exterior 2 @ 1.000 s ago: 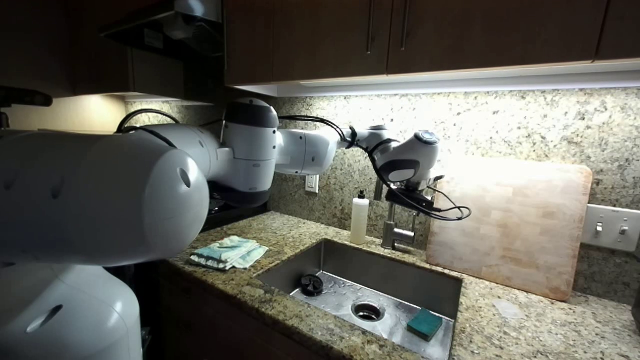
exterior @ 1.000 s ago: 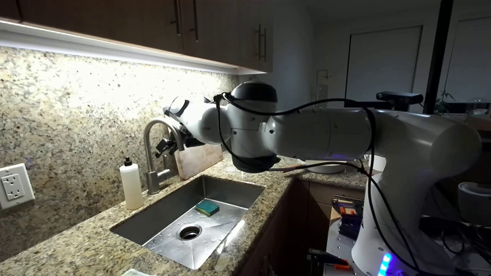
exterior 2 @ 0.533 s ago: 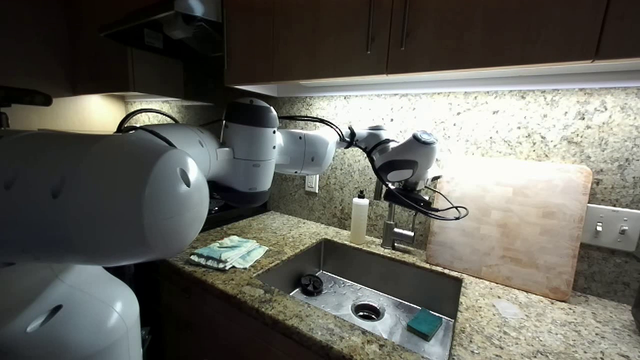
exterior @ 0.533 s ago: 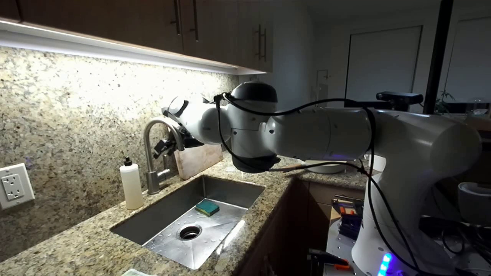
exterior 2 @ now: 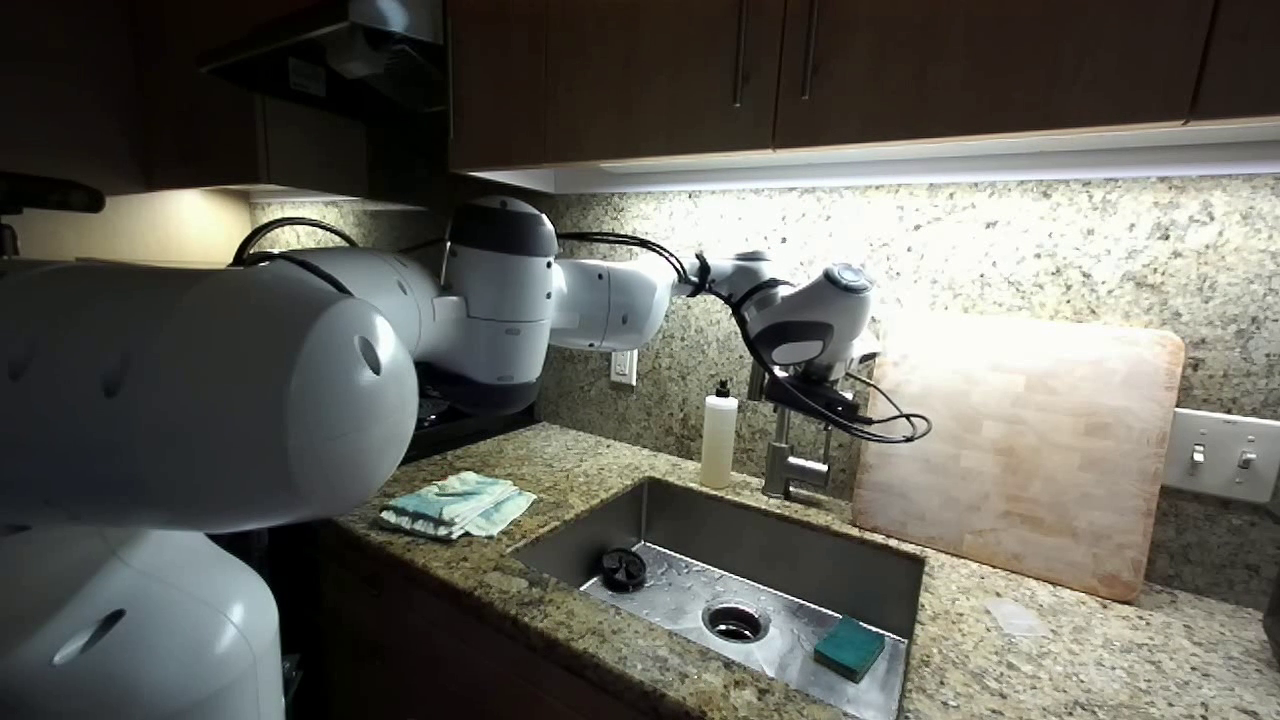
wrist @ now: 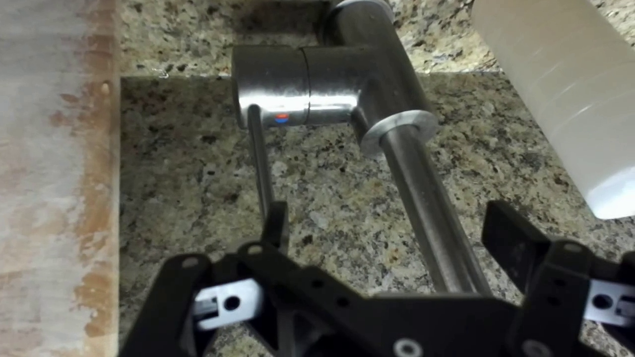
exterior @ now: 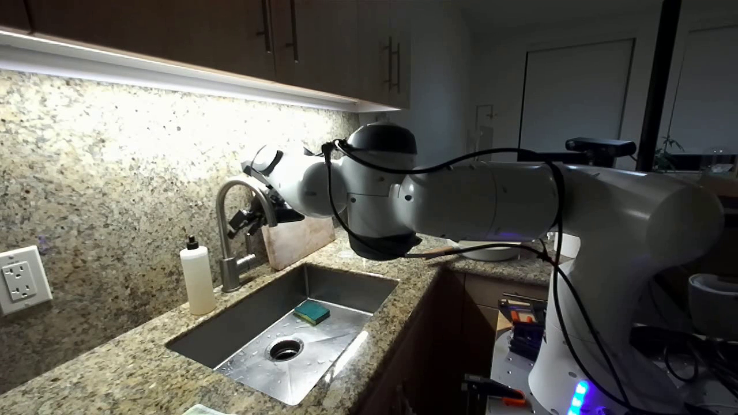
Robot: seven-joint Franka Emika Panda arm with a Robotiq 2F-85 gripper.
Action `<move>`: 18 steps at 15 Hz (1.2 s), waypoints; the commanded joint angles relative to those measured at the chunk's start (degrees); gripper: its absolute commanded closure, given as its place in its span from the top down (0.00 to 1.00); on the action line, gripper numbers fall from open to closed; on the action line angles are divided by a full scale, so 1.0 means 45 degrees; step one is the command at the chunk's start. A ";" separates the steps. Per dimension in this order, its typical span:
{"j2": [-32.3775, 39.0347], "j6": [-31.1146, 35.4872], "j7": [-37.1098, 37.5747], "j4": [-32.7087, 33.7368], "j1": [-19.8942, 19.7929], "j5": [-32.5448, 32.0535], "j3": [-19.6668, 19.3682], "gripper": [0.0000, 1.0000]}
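Observation:
My gripper (wrist: pixel 389 228) is open in the wrist view, its black fingers (wrist: pixel 513 243) wide apart with nothing gripped. The steel faucet (wrist: pixel 431 198) runs diagonally through the space between them as seen there. Its thin lever (wrist: pixel 260 158) ends behind the left fingertip; whether they touch I cannot tell. A red and blue mark shows on the faucet's side body. In an exterior view the gripper (exterior: pixel 239 222) stands tilted beside the curved faucet (exterior: pixel 225 230), which partly covers it. From another side, the wrist and its camera hide the fingers, with the faucet base (exterior 2: pixel 790 468) below.
A soap bottle (exterior 2: pixel 718 440) stands beside the faucet, and a wooden cutting board (exterior 2: pixel 1020 460) leans on the backsplash. The steel sink (exterior: pixel 230 328) holds a green sponge (exterior: pixel 312 312) and a black round part (exterior 2: pixel 623 570). A folded cloth (exterior 2: pixel 458 505) lies on the counter; cabinets (exterior 2: pixel 640 80) hang above.
The wrist and gripper have shifted slightly left in both exterior views, with the cable loop following. The sink, sponge, bottle and faucet look unchanged.

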 commanded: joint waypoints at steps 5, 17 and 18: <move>0.0078 -0.0445 -0.0931 -0.0185 -0.0001 0.0894 0.0163 1.00; 0.0000 -0.0053 -0.0855 0.0051 0.0001 0.0866 0.0204 1.00; -0.0001 0.0016 -0.0807 0.0080 0.0002 0.0828 0.0216 1.00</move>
